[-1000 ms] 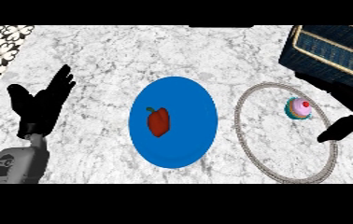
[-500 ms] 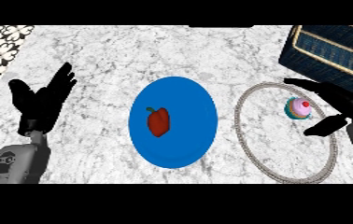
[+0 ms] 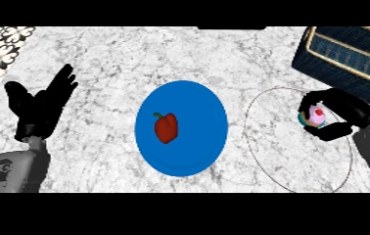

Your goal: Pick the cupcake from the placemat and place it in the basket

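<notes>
The cupcake, pink-frosted with a red dot on top, sits on the right part of the round placemat, which shows as a thin ring outline on the marble surface. The right hand is curled round the cupcake, with fingers arching over its far side and the thumb below it, so that part of the cupcake is hidden. Whether the cupcake is lifted off the placemat or resting on it cannot be told.

The dark blue basket stands at the upper right corner of the surface, just beyond the placemat's far edge and close to the right hand.

A blue plate lies at the centre of the surface, left of the placemat and apart from it. A red pepper with a green stem lies on the plate, left of its middle.

The left hand is at the left edge, fingers straight and spread upward, holding nothing, well apart from the plate.
</notes>
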`<state>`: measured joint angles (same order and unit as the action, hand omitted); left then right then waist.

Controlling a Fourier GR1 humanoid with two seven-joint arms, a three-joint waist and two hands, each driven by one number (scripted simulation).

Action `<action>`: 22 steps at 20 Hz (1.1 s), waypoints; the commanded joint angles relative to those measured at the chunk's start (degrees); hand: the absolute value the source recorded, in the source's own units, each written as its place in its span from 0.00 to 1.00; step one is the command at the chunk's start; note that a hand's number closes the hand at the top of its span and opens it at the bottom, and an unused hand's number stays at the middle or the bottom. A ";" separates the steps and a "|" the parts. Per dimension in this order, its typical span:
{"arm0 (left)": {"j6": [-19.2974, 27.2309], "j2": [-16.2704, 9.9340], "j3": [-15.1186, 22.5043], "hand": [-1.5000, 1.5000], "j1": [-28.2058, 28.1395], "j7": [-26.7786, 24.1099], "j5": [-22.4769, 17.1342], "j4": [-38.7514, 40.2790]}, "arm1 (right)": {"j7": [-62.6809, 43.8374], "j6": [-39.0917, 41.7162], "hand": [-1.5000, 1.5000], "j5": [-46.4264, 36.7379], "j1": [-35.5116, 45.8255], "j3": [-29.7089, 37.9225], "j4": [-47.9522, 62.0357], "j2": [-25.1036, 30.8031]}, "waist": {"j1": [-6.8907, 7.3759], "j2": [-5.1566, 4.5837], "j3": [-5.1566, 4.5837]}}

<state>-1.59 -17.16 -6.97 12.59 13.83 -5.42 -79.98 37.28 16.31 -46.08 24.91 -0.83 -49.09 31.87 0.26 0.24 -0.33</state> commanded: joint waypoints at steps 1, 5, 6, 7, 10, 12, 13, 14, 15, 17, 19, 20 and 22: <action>-1.95 -0.19 -0.99 0.50 -2.66 -2.08 -0.27 0.08 | 2.91 -2.64 1.00 -2.22 -2.66 -0.97 1.62 -1.38 | -0.02 -0.27 0.34; -0.43 -0.04 -1.20 0.50 1.51 -0.08 0.16 1.78 | -18.22 -1.22 1.00 -2.48 -0.86 -1.69 -7.19 -11.39 | -1.00 0.10 0.20; 1.39 2.12 0.02 0.50 -0.97 -2.40 1.67 1.29 | -24.13 -1.93 1.00 -2.66 0.26 -1.33 -7.25 -14.72 | -0.87 0.24 0.13; -0.44 -0.08 -1.21 0.50 -0.38 -0.32 0.18 1.12 | -30.04 -3.07 1.00 -2.96 1.31 -0.94 -7.72 -18.09 | -0.74 0.58 0.04; -0.63 0.61 -0.23 0.50 -2.52 -1.36 0.90 1.21 | -43.78 -6.23 1.00 -4.14 3.01 -0.76 -10.05 -26.55 | -0.67 1.03 -0.05; -0.14 0.15 -0.74 0.50 -0.27 -1.68 1.22 1.83 | -52.36 -7.72 1.00 -5.36 4.13 -3.43 -13.29 -31.25 | -1.10 0.64 0.06; 0.65 1.42 0.02 0.50 -0.30 -0.51 1.22 0.86 | -54.86 -9.36 1.00 -2.08 3.03 -5.70 -15.63 -31.39 | -0.60 0.74 0.18; -0.34 0.80 -0.10 0.50 -1.40 -0.82 0.77 -0.59 | -58.34 -10.50 1.00 0.41 3.33 -7.22 -17.50 -31.49 | 0.23 0.68 0.25; -0.61 0.35 0.04 0.50 -1.05 -0.64 1.25 0.82 | -58.48 -12.36 1.00 5.53 2.75 -7.19 -20.49 -31.57 | -0.16 0.71 0.29; -0.44 0.96 -0.31 0.50 -1.29 -2.32 1.12 1.85 | -60.60 -17.55 1.00 10.35 4.47 -9.65 -25.33 -31.68 | 0.21 0.47 0.31; -0.50 1.64 0.80 0.50 -0.47 -1.02 1.22 1.08 | -62.25 -22.34 1.00 14.79 7.58 -10.95 -29.75 -31.75 | 0.61 0.49 0.37; -0.46 0.73 -0.52 0.50 0.92 0.63 0.26 1.16 | -63.12 -25.82 1.00 14.26 6.01 -12.59 -32.86 -31.78 | -0.08 0.51 0.37; -0.71 0.88 -0.33 0.50 0.37 0.35 0.37 1.66 | -70.37 -29.48 1.00 11.12 9.57 -16.74 -38.72 -31.81 | -0.22 0.64 0.26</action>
<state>-1.96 -16.10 -7.03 12.30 13.45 -4.68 -79.04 -25.02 -5.53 -35.98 31.26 -12.75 -78.93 0.87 0.28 0.86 -0.04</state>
